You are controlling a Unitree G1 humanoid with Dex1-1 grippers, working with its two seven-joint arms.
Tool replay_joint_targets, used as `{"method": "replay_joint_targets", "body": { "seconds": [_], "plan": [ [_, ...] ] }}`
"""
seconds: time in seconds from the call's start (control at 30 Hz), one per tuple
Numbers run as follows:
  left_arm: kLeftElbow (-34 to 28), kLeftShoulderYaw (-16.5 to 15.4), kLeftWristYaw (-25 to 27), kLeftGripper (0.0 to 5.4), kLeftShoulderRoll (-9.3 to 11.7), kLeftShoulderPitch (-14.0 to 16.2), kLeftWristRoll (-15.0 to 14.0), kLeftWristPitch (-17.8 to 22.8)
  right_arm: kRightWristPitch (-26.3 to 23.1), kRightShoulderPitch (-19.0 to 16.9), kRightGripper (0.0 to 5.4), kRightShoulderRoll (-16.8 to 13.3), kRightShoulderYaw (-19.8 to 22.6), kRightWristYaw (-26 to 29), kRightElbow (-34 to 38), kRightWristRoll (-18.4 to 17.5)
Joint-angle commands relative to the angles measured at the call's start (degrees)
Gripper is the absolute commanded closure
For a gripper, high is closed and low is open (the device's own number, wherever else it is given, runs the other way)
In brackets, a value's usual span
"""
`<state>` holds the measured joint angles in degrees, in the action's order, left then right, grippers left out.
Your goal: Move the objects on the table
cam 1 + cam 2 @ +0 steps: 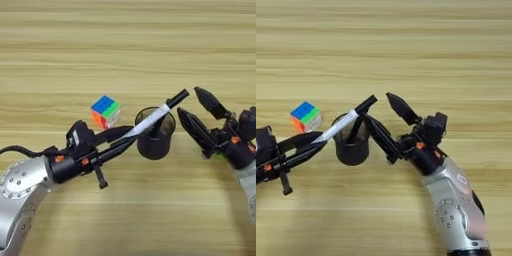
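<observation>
My left gripper [127, 137] is shut on the lower end of the white marker [150, 120], which slants up to the right across the mouth of the black mesh pen cup [156, 135]. The marker's black cap [367, 104] ends just short of the gap between the spread fingers of my right gripper [377, 106], which is open just right of the cup; they do not touch the cap. The multicoloured cube [105, 111] sits on the table [128, 50] left of the cup, just beyond my left gripper and apart from it.
The pen cup [352, 145] stands upright between the two arms near the table's middle. Both forearms reach in from the near side, the left low at the left edge, the right from the lower right.
</observation>
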<state>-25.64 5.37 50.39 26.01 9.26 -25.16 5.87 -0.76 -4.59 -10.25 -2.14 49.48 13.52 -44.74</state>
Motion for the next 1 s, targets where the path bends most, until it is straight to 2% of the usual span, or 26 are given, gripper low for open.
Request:
{"method": "replay_joint_targets", "body": {
  "seconds": [0.03, 0.57, 0.8, 0.9, 1.0],
  "plan": [
    [-0.7, 0.8, 1.1, 4.71, 1.2, 0.3, 0.4, -0.9, -1.5, -0.6, 0.57, 0.0, -0.3, 0.9, 1.3, -0.4],
    [-0.8, 1.9, 3.2, 4.71, 2.6, 0.8, 0.4, -2.4, -6.3, -3.0, 2.74, -1.2, -2.8, 5.3, 4.1, -0.8],
    [-0.6, 2.1, 3.7, 4.71, 2.9, 0.6, 0.2, -2.7, -7.2, -3.3, 3.48, -1.3, -3.2, 6.0, 4.6, -0.7],
    [-0.5, 1.9, 3.7, 4.71, 2.8, 0.6, 0.3, -2.9, -7.3, -3.3, 4.03, -1.1, -3.1, 6.1, 4.6, -0.7],
    [-0.4, 1.9, 3.9, 4.71, 2.9, 0.6, 0.4, -2.9, -7.5, -3.2, 4.36, -1.0, -2.8, 6.0, 4.7, -1.0]
  ]
}}
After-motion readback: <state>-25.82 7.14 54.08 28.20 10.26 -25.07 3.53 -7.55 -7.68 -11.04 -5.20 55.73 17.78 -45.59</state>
